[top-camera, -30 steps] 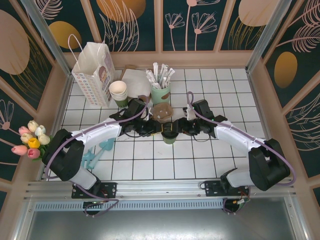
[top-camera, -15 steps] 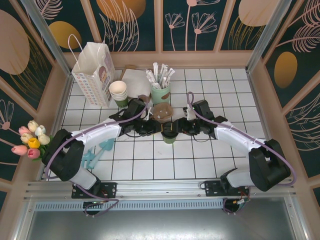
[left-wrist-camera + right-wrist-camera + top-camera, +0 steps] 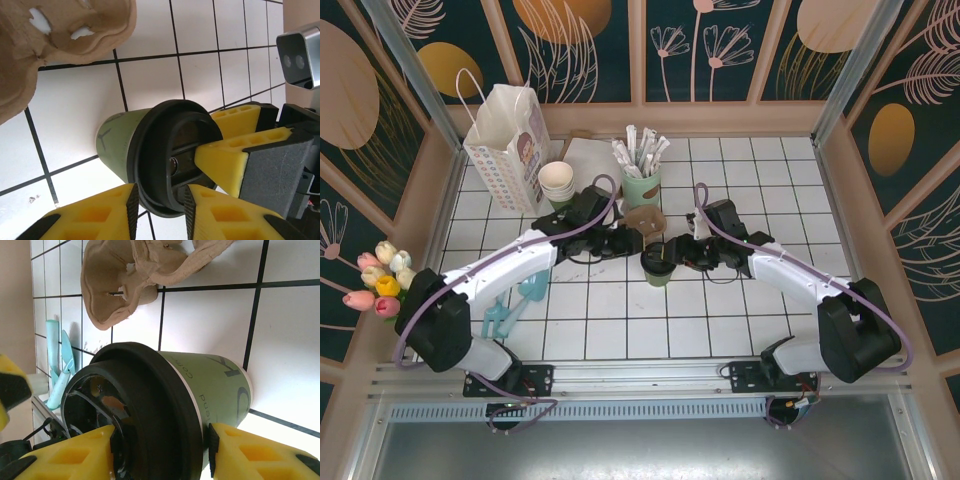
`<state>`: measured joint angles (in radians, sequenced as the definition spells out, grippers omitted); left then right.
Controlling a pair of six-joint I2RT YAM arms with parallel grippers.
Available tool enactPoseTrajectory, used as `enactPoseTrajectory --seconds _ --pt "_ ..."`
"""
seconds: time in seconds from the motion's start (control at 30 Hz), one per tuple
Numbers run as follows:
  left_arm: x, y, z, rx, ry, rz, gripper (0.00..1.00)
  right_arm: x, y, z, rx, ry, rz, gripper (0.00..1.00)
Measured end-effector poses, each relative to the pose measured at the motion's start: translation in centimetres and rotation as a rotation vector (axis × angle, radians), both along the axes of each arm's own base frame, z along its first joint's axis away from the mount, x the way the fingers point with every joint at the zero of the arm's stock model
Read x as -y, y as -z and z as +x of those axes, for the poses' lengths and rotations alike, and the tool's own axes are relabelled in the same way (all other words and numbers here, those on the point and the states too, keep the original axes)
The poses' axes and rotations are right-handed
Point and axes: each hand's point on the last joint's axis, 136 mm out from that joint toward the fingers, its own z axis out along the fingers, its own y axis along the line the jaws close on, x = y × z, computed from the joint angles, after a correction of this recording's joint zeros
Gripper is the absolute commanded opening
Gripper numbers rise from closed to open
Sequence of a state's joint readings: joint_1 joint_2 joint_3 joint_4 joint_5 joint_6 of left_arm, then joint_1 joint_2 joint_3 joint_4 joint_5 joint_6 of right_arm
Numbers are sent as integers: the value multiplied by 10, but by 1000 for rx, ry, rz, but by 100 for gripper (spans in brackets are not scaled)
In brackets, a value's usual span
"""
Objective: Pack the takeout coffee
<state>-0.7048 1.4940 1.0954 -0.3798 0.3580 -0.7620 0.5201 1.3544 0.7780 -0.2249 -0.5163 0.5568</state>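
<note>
The takeout coffee (image 3: pixel 658 263), a dark green paper cup with a black lid, stands on the white tiles mid-table. My right gripper (image 3: pixel 674 256) comes at it from the right and is part open at its top; the right wrist view has the gripper (image 3: pixel 162 445) straddling the lid's rim. My left gripper (image 3: pixel 635 247) sits just left of the cup. In the left wrist view the gripper (image 3: pixel 160 202) hovers clear of the lid's rim, open, with a gap between its pads. The cup (image 3: pixel 160 150) is there too, with the right gripper's yellow fingers (image 3: pixel 225 155) on it.
A brown pulp cup carrier (image 3: pixel 645 222) lies just behind the cup. Further back stand a white paper bag (image 3: pixel 510 145), a stack of lidless cups (image 3: pixel 557 185) and a pale green cup of wrapped sticks (image 3: pixel 642 180). Teal utensils (image 3: pixel 515 300) and flowers (image 3: pixel 380 280) are at the left.
My left gripper's jaws have widened off the lid rim, and the left arm has shifted back and up a little. The cup and right gripper have stayed put.
</note>
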Motion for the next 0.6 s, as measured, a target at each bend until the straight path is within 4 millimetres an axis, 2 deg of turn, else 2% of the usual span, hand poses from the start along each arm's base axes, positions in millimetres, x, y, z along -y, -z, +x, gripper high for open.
enactPoseTrajectory --seconds 0.2,0.3,0.43,0.6 --pt "20 -5 7 76 3 149 32 0 0 1 0 7 -5 63" --pt "16 5 12 87 -6 240 32 2 1 2 1 22 -12 68" --pt "8 24 9 58 13 325 32 5 -3 5 13 49 -19 74" --pt "4 30 7 48 32 361 32 13 -26 9 78 92 21 75"
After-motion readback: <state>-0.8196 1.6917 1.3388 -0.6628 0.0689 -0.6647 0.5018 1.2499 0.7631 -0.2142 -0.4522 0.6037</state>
